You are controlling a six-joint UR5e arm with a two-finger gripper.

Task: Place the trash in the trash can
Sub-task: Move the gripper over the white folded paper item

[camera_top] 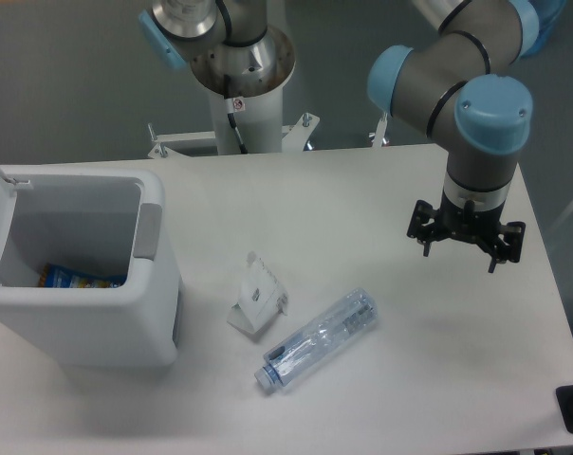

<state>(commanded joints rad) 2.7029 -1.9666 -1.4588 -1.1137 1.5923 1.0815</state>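
1. The table (362,190) has a smooth, matt white top.
2. The trash can (97,327) looks like white plastic, smooth with a soft shine, and a grey plastic panel (147,230) sits on one side.
3. The bottle (317,339) is clear, see-through plastic with shiny spots and crinkly lines.
4. The carton piece (259,296) looks like white paper, matt and folded.
5. The wrapper (78,278) inside the can looks shiny.
6. The arm (448,66) has smooth grey tubes, maybe metal, with glossy light blue plastic caps.
7. The gripper (466,234) is black and matt.
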